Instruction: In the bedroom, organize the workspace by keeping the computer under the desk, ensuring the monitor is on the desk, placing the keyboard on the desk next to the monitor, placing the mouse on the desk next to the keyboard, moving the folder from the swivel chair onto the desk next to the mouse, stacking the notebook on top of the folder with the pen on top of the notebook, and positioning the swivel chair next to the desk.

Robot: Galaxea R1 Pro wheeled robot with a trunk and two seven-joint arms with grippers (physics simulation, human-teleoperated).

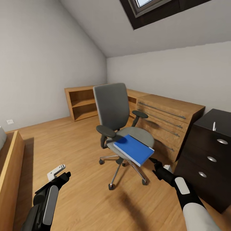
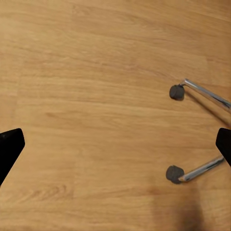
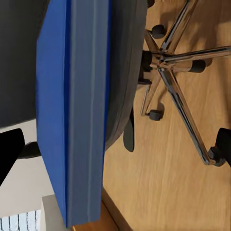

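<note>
Right gripper (image 1: 154, 161) spread just beside folder (image 1: 134, 149) lying on swivel chair (image 1: 113, 109)

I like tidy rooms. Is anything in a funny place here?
Yes. The blue folder lies on the swivel chair seat, skewed, one corner poking past the front edge. A folder belongs on a desk, not a seat.

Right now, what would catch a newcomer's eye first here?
The bright blue folder lying on the seat of the grey swivel chair, mid-floor, its corner jutting past the seat's front edge. The right gripper reaches toward that corner, jaws open in its wrist view. The left gripper hangs open over bare wooden floor.
</note>
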